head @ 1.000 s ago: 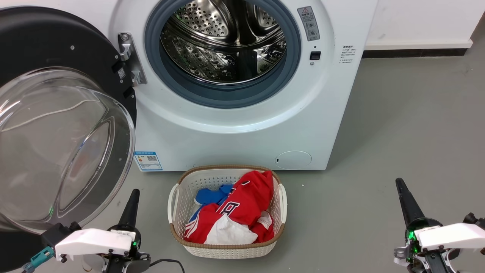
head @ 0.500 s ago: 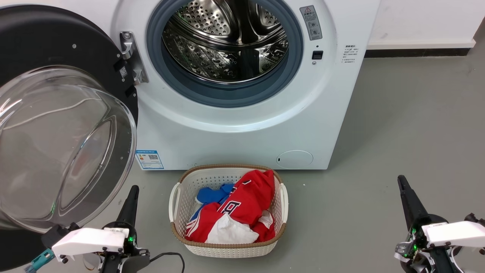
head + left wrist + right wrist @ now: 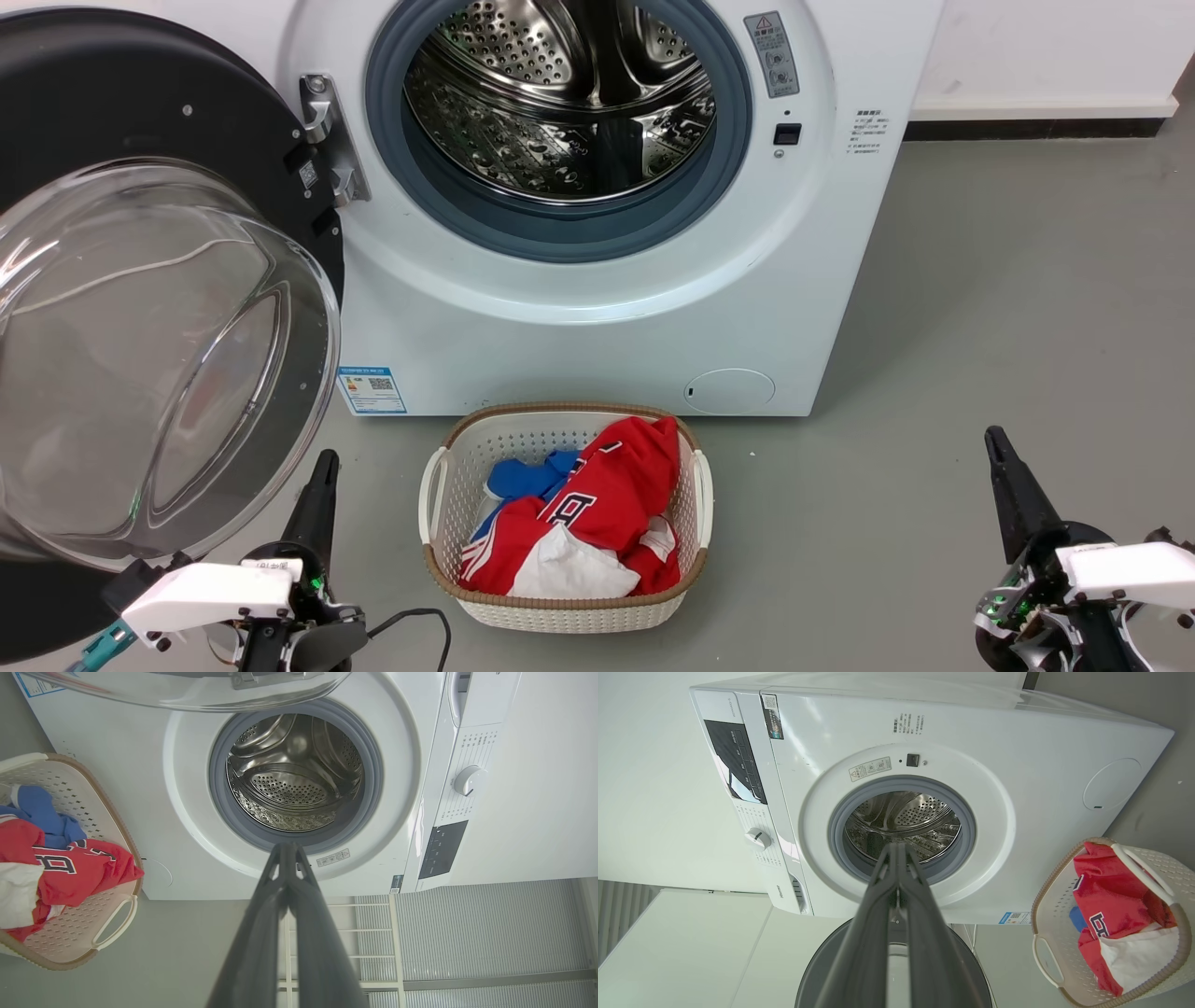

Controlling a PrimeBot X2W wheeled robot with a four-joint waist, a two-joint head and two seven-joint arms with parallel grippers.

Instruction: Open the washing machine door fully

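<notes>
The washing machine door, glossy black with a bulging clear glass bowl, stands swung wide to the left on its hinge. The steel drum lies exposed. The door's glass edge runs along the top of the left wrist view, and its dark rim lies at the bottom of the right wrist view. My left gripper is shut and empty, held in the air just below the glass bowl. My right gripper is shut and empty, far right, apart from the machine.
A white laundry basket holding red, blue and white clothes sits on the grey floor in front of the white machine, between my two grippers. A wall and dark skirting run at the back right.
The head view has shifted slightly. Both grippers have stayed nearly in place. The door stays swung open.
</notes>
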